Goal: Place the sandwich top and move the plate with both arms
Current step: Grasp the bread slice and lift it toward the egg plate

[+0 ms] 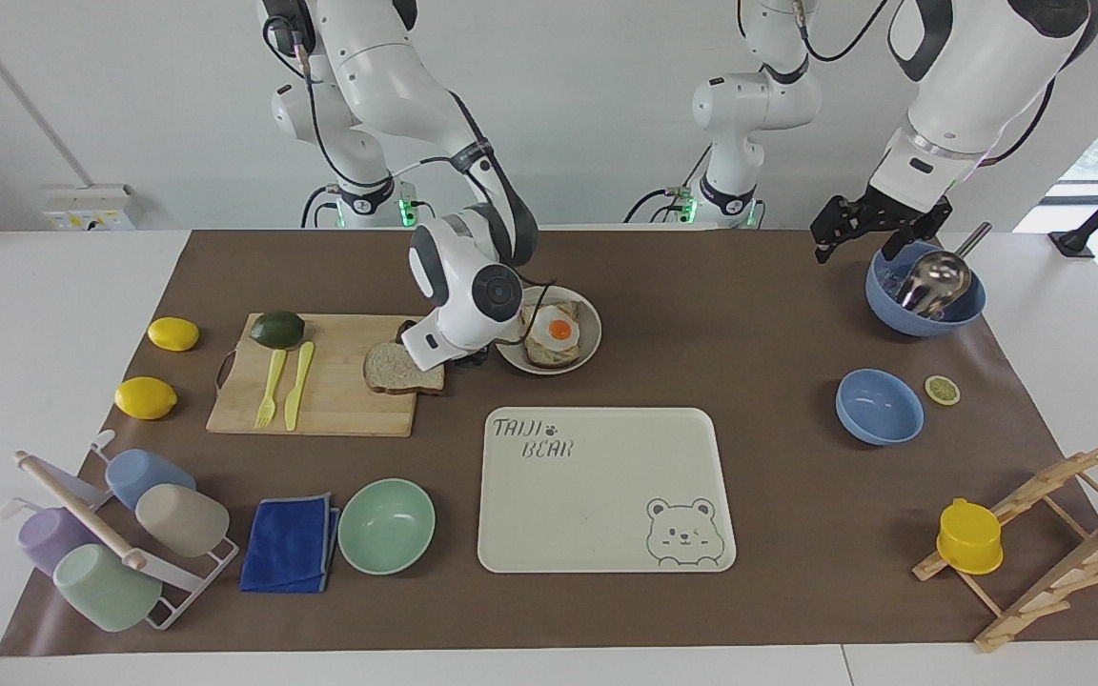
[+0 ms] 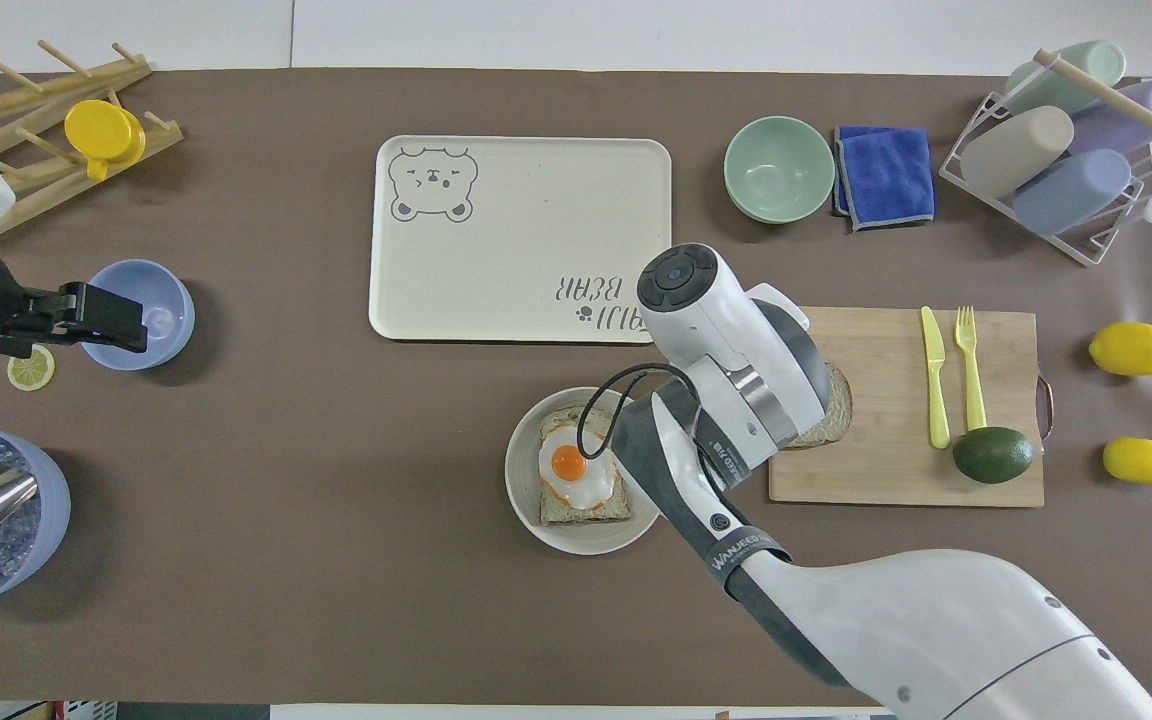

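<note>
The sandwich top (image 1: 403,370), a plain bread slice, lies on the wooden cutting board (image 1: 339,400) at its corner beside the plate; it also shows in the overhead view (image 2: 833,418). The beige plate (image 1: 589,349) holds a toasted slice with a fried egg (image 1: 557,333). My right gripper (image 1: 465,358) is low between the bread slice and the plate, mostly hidden by its own wrist. My left gripper (image 1: 878,233) waits above the empty blue bowl.
The bear-printed tray (image 1: 606,491) lies farther from the robots than the plate. A mint bowl (image 1: 386,525) and blue cloth (image 1: 289,543) lie beside it. A fork, knife and avocado (image 1: 276,329) are on the board. Two lemons, a cup rack, a blue bowl (image 1: 879,407) and a wooden rack stand around.
</note>
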### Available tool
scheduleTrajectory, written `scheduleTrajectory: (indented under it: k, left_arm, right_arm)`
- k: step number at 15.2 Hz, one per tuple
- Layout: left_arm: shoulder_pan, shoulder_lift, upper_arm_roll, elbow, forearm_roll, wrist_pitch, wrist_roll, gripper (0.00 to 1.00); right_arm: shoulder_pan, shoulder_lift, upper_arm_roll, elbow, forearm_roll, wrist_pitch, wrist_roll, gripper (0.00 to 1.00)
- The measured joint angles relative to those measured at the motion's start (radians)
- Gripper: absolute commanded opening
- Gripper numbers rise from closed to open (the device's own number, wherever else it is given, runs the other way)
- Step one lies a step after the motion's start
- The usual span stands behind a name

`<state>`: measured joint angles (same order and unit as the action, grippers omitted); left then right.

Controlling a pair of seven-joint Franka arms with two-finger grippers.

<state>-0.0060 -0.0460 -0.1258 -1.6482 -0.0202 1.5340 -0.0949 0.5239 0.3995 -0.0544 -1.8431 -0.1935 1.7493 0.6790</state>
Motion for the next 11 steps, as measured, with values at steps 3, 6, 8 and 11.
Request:
scheduleTrajectory:
  k: [3, 6, 8, 11]
  left_arm:
    - [0.000, 0.000, 0.000, 0.000, 0.000, 0.000, 0.000, 1.00]
    - [0.000, 0.000, 0.000, 0.000, 0.000, 0.000, 0.000, 1.00]
    - [0.000, 0.000, 0.000, 0.000, 0.000, 0.000, 0.000, 1.00]
    - [0.000, 0.000, 0.000, 0.000, 0.000, 0.000, 0.000, 1.00]
  right_arm:
    - [0.005, -0.009, 0.003, -0.020, -0.044, 0.000, -0.014, 0.77]
    - [0.009, -0.014, 0.007, -0.033, -0.069, 0.000, -0.020, 0.76]
    - [0.014, -0.017, 0.007, -0.042, -0.072, 0.000, -0.021, 0.64]
    - [0.020, -0.023, 0.008, -0.049, -0.072, 0.000, -0.028, 0.08]
